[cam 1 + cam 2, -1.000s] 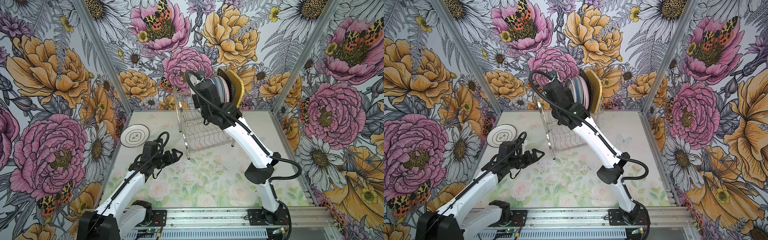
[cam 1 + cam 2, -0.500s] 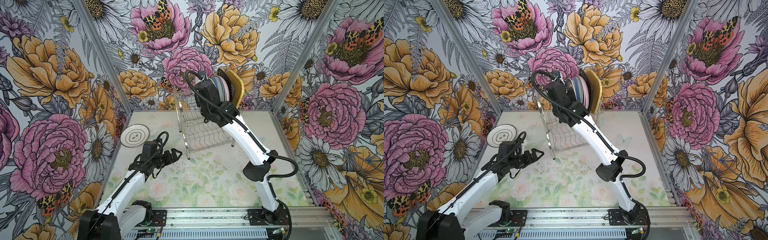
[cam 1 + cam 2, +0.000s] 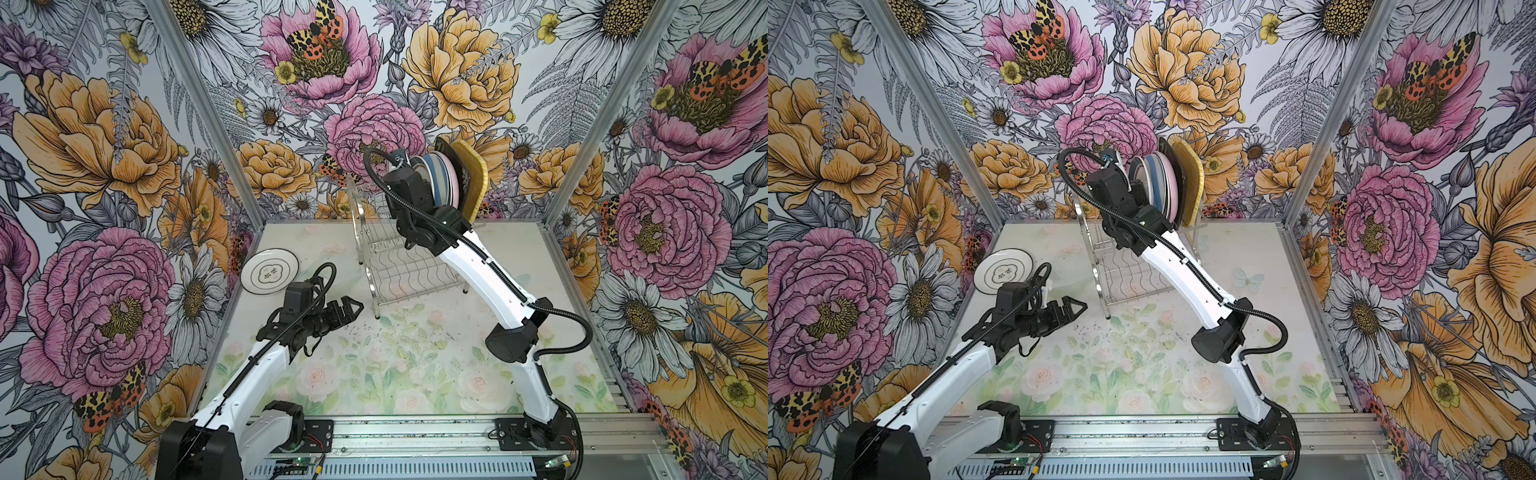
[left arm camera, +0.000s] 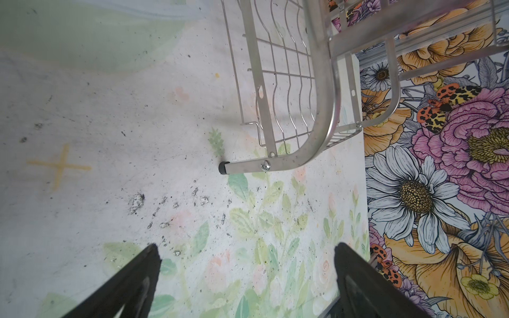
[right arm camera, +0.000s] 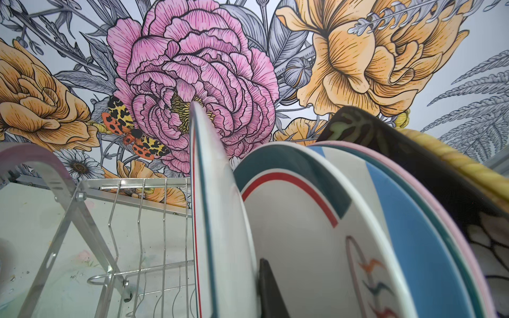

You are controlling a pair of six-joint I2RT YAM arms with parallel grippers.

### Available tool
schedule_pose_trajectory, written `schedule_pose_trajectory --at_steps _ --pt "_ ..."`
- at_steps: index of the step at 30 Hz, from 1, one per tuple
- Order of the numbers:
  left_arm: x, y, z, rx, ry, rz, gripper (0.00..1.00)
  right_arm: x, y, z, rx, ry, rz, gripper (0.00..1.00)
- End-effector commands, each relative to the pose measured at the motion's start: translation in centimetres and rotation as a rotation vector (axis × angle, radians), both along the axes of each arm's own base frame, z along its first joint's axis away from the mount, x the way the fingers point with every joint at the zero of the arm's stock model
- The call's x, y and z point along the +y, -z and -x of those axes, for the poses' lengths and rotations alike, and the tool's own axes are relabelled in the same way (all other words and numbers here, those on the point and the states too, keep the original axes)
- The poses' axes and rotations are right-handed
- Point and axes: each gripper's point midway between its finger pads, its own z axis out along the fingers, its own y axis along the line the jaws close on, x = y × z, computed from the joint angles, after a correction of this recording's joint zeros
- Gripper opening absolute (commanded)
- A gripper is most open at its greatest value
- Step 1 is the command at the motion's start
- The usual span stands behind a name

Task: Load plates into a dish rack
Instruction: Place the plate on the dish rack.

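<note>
Two pincers, two states. The right gripper (image 3: 417, 178) is pressed shut on a thin-edged white plate (image 5: 209, 220), held upright and edge-on above the upper shelf of the dish rack (image 5: 143, 198). One black finger (image 5: 271, 294) sits in the narrow gap between that plate and the teal-banded plate (image 5: 297, 220) just beside it. Beyond the neighbour, the blue-striped plate (image 5: 407, 220) and others stand packed close, out to the yellow plate (image 3: 476, 183) at the far end. Whether the held plate's lower rim sits in a slot is hidden. Risk: released unseated, it could slide or lean onto the neighbour and knock the row. Risk: the finger, backing out of so tight a gap, could drag the neighbour along. Risk: all the load is high and at one end, so a sideways push could rock the rack. The left gripper (image 4: 246, 247) is spread wide and empty, low over the table (image 3: 415, 365), near the rack's foot (image 4: 224, 168). Behind its wrist, the last plate (image 3: 270, 271) lies flat, so its rim would be awkward to pinch.
</note>
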Motion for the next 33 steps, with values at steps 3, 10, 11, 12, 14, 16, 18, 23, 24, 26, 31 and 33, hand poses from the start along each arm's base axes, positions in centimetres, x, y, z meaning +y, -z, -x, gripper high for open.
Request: schedule_pose_trajectory --at_steps 3,10,11,12,14,16,18,23,24,26,31,33 --pt "0.2 0.0 -0.1 -0.015 0.010 -0.009 0.99 -0.7 -1.3 0.1 -0.028 0.010 -0.049 0.00" --pt "0.3 -0.2 -0.1 -0.019 0.006 -0.011 0.99 -1.0 -1.6 0.5 -0.029 0.007 -0.052 0.18" --pt "0.3 -0.3 0.0 -0.021 0.007 -0.010 0.99 -0.9 -1.7 0.6 -0.029 0.005 -0.052 0.20" --pt "0.3 -0.3 0.0 -0.021 0.005 -0.010 0.99 -1.1 -1.9 0.7 -0.031 0.005 -0.053 0.21" --pt "0.4 -0.4 0.0 -0.022 0.003 -0.011 0.99 -1.2 -2.1 0.9 -0.033 0.004 -0.055 0.23" --pt "0.4 -0.4 0.0 -0.023 0.002 -0.012 0.99 -1.3 -2.2 1.0 -0.032 0.002 -0.055 0.25" --pt "0.4 -0.5 0.0 -0.024 0.002 -0.012 0.99 -1.4 -2.3 1.2 -0.032 0.003 -0.054 0.27" --pt "0.4 -0.7 0.1 -0.026 0.000 -0.009 0.99 -1.7 -2.7 1.7 -0.032 0.000 -0.055 0.36" --pt "0.5 -0.7 0.2 -0.026 -0.002 -0.009 0.99 -1.8 -2.7 1.8 -0.031 -0.003 -0.055 0.38" --pt "0.5 -0.9 0.2 -0.029 -0.005 -0.011 0.99 -1.7 -3.0 2.2 -0.033 -0.009 -0.060 0.43" --pt "0.8 -0.9 0.2 -0.027 -0.018 -0.024 0.99 -1.8 -3.7 3.0 -0.039 -0.022 -0.065 0.50" --pt "1.1 -0.9 0.1 -0.028 -0.031 -0.030 0.99 -1.9 -4.0 3.4 -0.041 -0.028 -0.068 0.56"
